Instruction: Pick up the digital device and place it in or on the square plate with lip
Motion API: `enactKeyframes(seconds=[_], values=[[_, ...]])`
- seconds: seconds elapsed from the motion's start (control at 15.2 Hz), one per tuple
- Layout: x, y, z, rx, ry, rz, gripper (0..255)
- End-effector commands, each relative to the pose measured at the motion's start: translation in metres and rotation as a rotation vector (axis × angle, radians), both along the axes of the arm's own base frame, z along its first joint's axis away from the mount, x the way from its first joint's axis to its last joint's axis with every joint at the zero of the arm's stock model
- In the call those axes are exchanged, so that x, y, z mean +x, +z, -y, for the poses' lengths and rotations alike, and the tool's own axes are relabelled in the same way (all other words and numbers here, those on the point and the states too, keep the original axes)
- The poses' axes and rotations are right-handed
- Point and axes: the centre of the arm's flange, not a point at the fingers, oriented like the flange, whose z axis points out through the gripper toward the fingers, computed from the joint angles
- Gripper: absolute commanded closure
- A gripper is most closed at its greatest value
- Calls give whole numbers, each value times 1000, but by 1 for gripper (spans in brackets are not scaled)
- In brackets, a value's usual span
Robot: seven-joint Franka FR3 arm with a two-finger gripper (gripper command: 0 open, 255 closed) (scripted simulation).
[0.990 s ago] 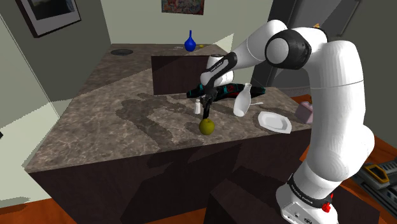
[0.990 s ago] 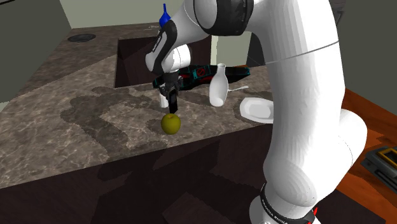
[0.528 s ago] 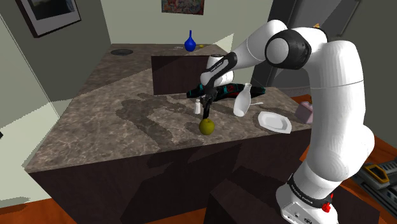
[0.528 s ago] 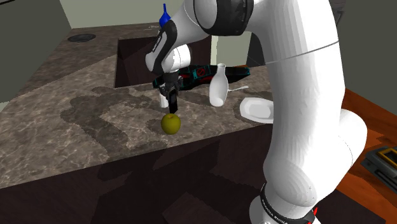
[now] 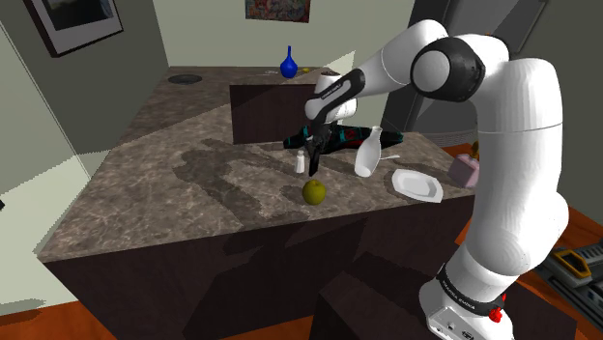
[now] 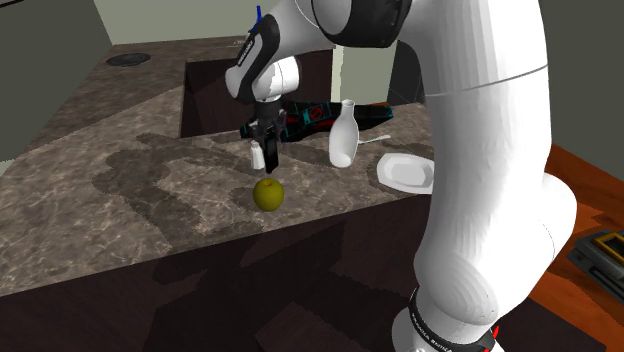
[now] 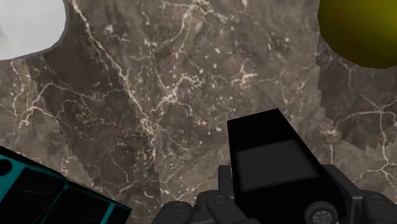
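A flat black slab with teal edging and a red patch lies on the dark marbled tabletop (image 5: 174, 184) just behind the white bottle (image 5: 366, 153), its length running past the bottle on both sides in the shoulder view. The hand grips the digital device, a small black thing with a grey screen and a round dial; the second exterior view shows the device (image 6: 312, 116) hanging from the hand, left of the bottle (image 6: 343, 135), and in the wrist view a teal-edged corner of the slab lies beside the hand. The hand (image 5: 311, 166) hangs on the shoulder view's left of the bottle, pointing down at the tabletop, its two black fingers closed on the device, which reads as one narrow bar in the second exterior view (image 6: 269, 160) and one block in the wrist view (image 7: 273, 159). A small white shaker (image 5: 301, 162) stands just beside the hand, on the side away from the bottle. A yellow-green round fruit (image 5: 313, 191) sits near the bottle, toward the tabletop's front edge and below the fingertips, apart from them. The square plate with lip (image 5: 417, 184), white and bare, rests near the bottle on its other side, toward the tabletop's corner.
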Motion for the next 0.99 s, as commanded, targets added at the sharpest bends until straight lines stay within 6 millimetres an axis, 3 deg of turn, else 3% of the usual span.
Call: enactKeyframes(seconds=[0.0,0.53,0.92], values=[[0,11,1,0,0,0,255],[0,53,1,0,0,0,255],[-54,61,59,0,0,0,255]])
